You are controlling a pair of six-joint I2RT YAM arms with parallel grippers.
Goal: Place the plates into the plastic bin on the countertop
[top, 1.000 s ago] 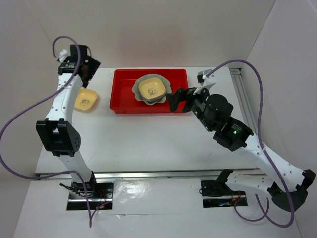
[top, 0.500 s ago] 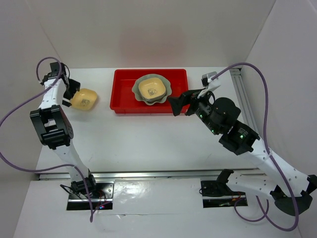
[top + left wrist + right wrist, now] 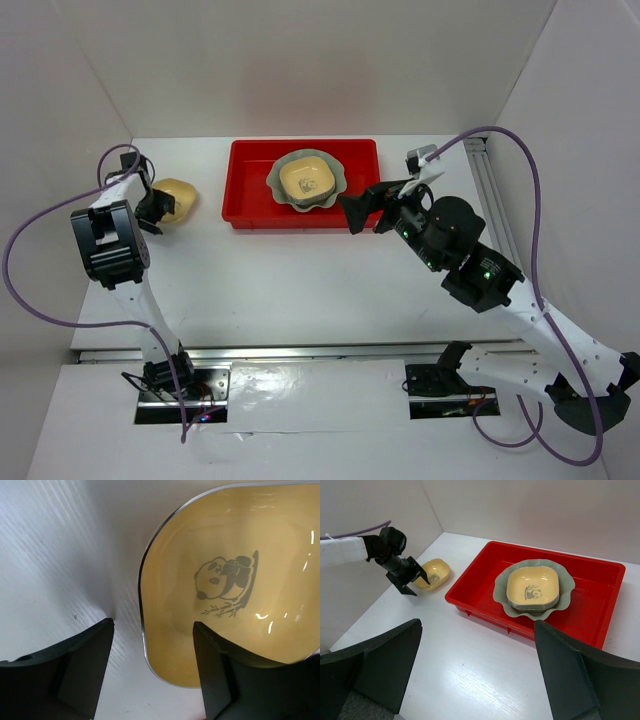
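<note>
The red plastic bin stands at the back of the white countertop. In it the pale green scalloped dish carries a stack of small dishes topped by a yellow one. A second yellow dish with a panda print lies on the countertop left of the bin. My left gripper is open and low over this dish's near edge, with one finger over the bowl and one over the table. My right gripper is open and empty, high up by the bin's right part.
White walls close in the countertop at the back and both sides. A metal rail runs along the right edge. The right wrist view shows the bin, the stack, the loose yellow dish and the left gripper.
My left arm has swung down from the back left corner and its gripper now sits at the loose yellow dish. My right gripper drew back slightly from the bin, then stayed still.
</note>
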